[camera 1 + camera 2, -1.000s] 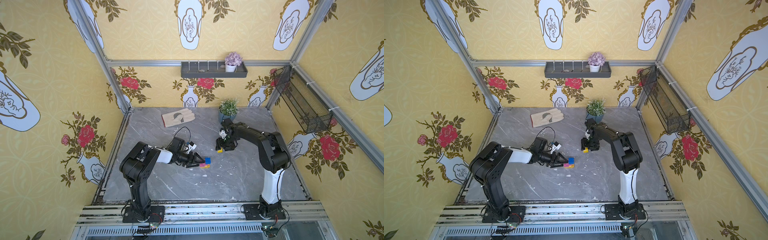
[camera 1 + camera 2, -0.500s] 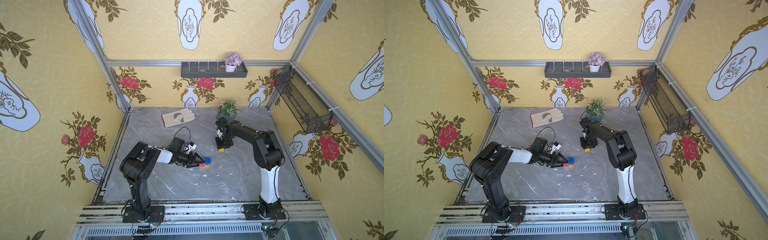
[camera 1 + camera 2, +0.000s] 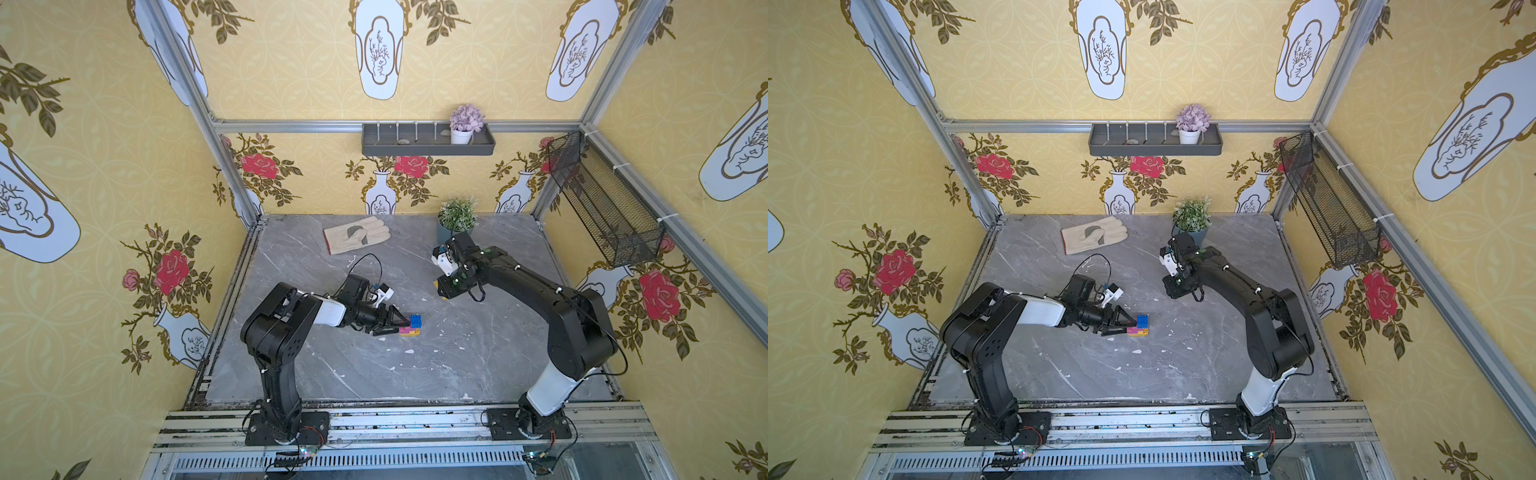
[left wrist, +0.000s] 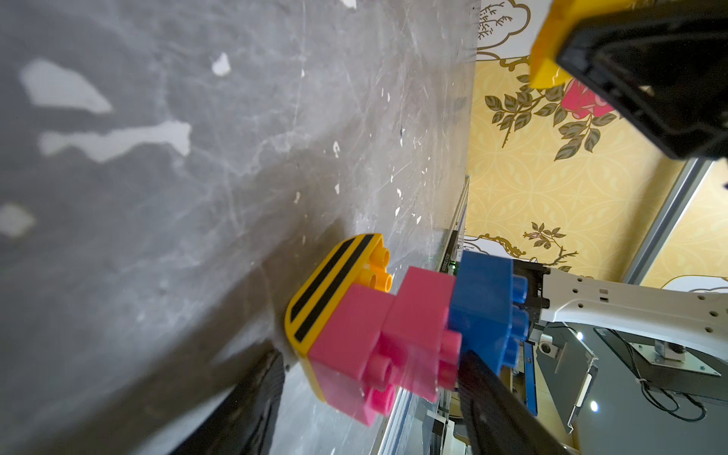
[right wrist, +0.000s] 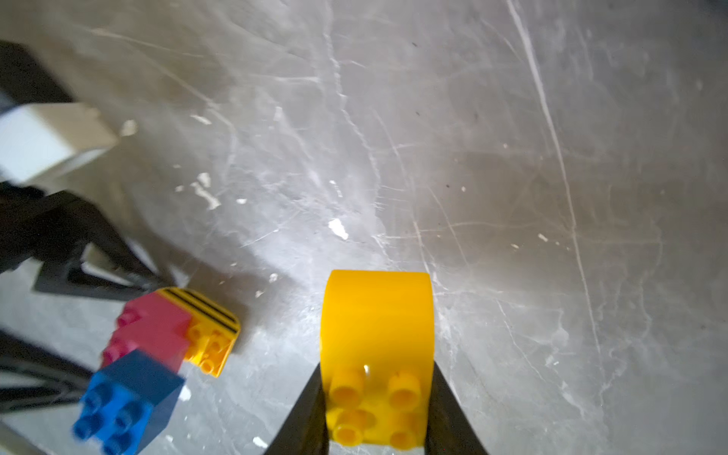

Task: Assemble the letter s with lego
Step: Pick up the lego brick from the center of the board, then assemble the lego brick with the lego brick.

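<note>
Above table point(image 3: 457, 365), right end effector point(image 5: 376, 394) pinches yellow brick point(image 5: 376, 315), arm outstretched.

There the left arm point(image 3: 291, 316) stood upright over its base, elbow folded, forearm stretched nearly level toward the middle of the table point(image 3: 457, 365), wrist rolled onto its side. The left claw point(image 3: 402, 327) sat right down at the surface, jaws part spread; whether they pinched anything, no telling. Over on the other side, the right arm point(image 3: 540, 291) reached long toward the back, wrist bent downward. The right claw point(image 5: 376, 370) pointed down, clear of the table, jaws clamped tight on a yellow brick point(image 5: 376, 315).
</note>
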Robot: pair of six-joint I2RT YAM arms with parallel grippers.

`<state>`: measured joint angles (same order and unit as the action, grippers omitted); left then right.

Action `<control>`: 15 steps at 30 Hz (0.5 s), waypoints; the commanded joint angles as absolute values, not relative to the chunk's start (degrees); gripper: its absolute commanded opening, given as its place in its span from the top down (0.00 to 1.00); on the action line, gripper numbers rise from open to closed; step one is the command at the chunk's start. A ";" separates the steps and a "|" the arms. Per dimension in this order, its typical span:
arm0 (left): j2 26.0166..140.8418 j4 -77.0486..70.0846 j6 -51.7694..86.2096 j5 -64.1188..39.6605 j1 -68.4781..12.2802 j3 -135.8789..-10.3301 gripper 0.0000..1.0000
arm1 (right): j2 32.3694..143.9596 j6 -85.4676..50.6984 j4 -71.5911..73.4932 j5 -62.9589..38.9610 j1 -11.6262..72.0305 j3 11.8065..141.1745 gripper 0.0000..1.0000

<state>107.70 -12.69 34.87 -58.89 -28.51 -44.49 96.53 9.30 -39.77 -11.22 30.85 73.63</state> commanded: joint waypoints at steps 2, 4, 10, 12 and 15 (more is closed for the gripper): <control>108.89 -8.79 33.54 -54.80 -28.56 -44.47 0.27 | 95.50 25.27 -43.06 -21.31 32.03 76.31 0.70; 108.91 -8.66 33.35 -54.78 -28.56 -44.47 0.27 | 96.32 29.47 -46.69 -22.04 33.69 78.39 0.70; 108.73 -8.18 32.73 -54.86 -28.39 -44.01 0.27 | 95.62 41.32 -50.77 -18.41 39.71 78.20 0.71; 108.70 -8.17 32.45 -54.78 -28.32 -43.78 0.27 | 95.10 42.83 -50.55 -17.73 40.42 78.04 0.71; 108.66 -8.26 32.36 -54.89 -28.13 -43.36 0.27 | 94.92 44.98 -51.77 -18.12 40.82 78.44 0.71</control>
<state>108.05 -12.99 33.41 -59.59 -28.25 -44.25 95.31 39.72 -49.65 -18.48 40.36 78.13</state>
